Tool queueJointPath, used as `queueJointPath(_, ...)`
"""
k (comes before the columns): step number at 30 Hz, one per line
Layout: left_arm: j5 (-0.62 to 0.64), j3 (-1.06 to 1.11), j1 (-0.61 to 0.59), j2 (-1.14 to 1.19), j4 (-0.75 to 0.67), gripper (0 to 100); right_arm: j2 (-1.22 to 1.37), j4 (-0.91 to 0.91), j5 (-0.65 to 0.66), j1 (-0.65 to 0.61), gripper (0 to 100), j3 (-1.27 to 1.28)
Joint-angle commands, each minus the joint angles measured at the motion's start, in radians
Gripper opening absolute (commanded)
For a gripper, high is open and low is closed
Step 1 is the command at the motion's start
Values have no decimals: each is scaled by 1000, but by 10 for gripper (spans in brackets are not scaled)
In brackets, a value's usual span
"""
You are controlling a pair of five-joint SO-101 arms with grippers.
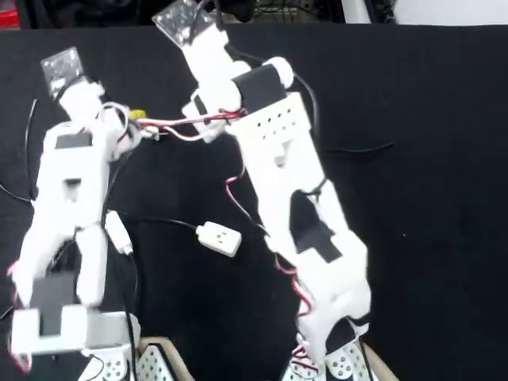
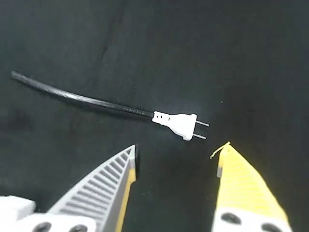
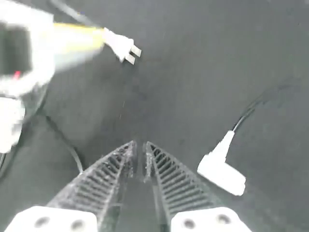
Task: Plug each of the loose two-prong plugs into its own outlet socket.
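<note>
A white two-prong plug on a black cable lies flat on the black table, prongs pointing away from the cable. My left gripper hovers open just short of it, with nothing between the grey finger and the yellow finger. In the right wrist view the same plug lies farther off beside that yellow finger. My right gripper is shut and holds nothing. A white outlet socket lies to one side of it. From above, this socket rests mid-table.
A second white piece on a black cable lies beside the left arm. The right arm crosses the middle of the table, with red and white wires strung between the wrists. Black cloth covers the table.
</note>
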Motion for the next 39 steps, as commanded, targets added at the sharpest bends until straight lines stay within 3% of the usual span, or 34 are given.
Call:
queueJointPath(1, 166, -325, 10, 186, 149, 272, -162, 31, -2, -31, 37, 174)
queueJointPath(9, 440, -857, 8, 591, 414, 323, -384, -51, 35, -34, 38, 521)
queueJointPath(23, 535, -1495, 61, 1034, 829, 336, -740, -397, 69, -29, 38, 1141)
queueJointPath(39, 532, -1874, 31, 1344, 821, 281, -869, -586, 69, -29, 38, 1484)
